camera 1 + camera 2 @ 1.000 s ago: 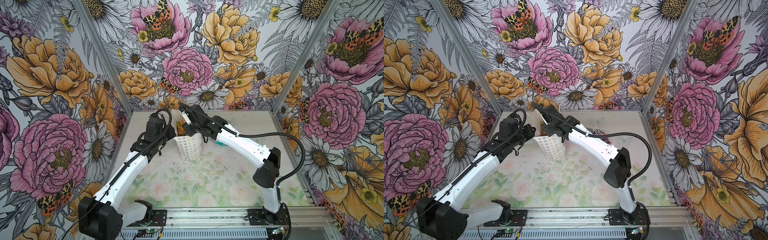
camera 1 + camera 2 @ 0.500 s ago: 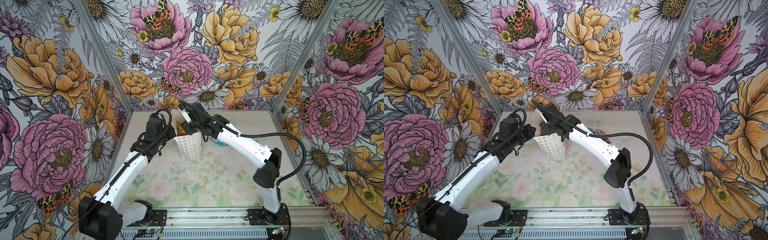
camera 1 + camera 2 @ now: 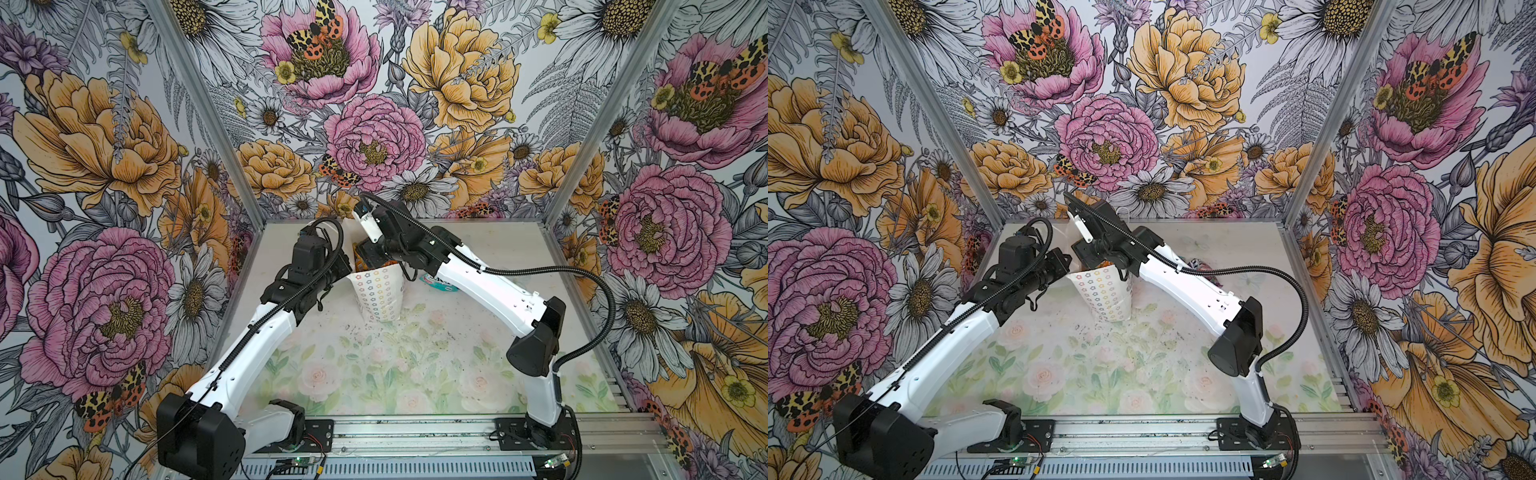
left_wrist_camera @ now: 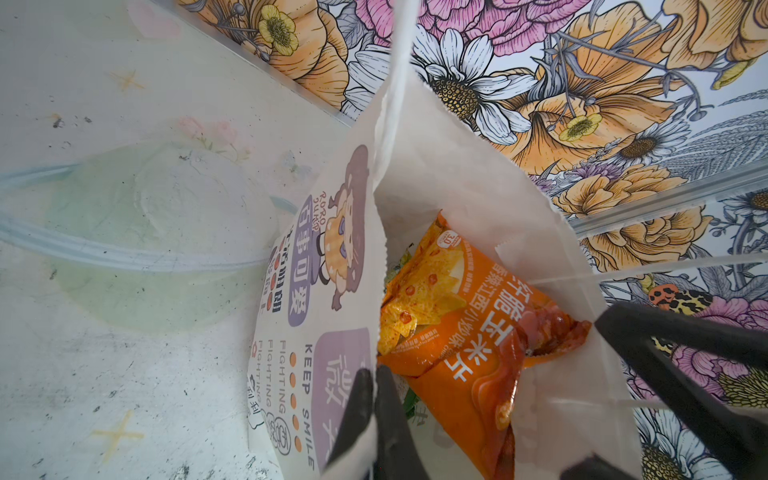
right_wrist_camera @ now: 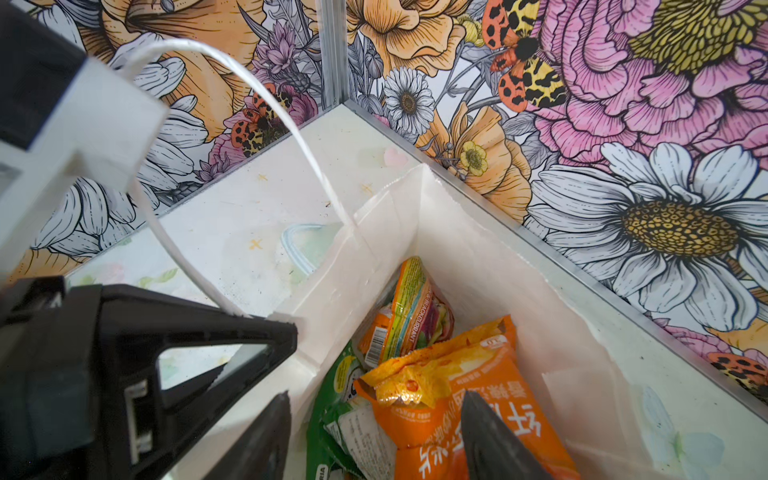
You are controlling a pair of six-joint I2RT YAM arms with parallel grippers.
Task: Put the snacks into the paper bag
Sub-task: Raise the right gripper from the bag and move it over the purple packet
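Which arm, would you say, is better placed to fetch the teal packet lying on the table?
Right: the right gripper is open over the paper bag, near the teal packet; the left gripper pinches the bag's rim.

White paper bag (image 3: 1106, 297) upright mid-table, left gripper (image 3: 1068, 270) at its rim, right gripper (image 3: 1099, 262) over its mouth, perhaps inside

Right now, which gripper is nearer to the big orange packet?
Right. The right gripper is open over the big orange packet; the left gripper pinches the paper bag beside it.
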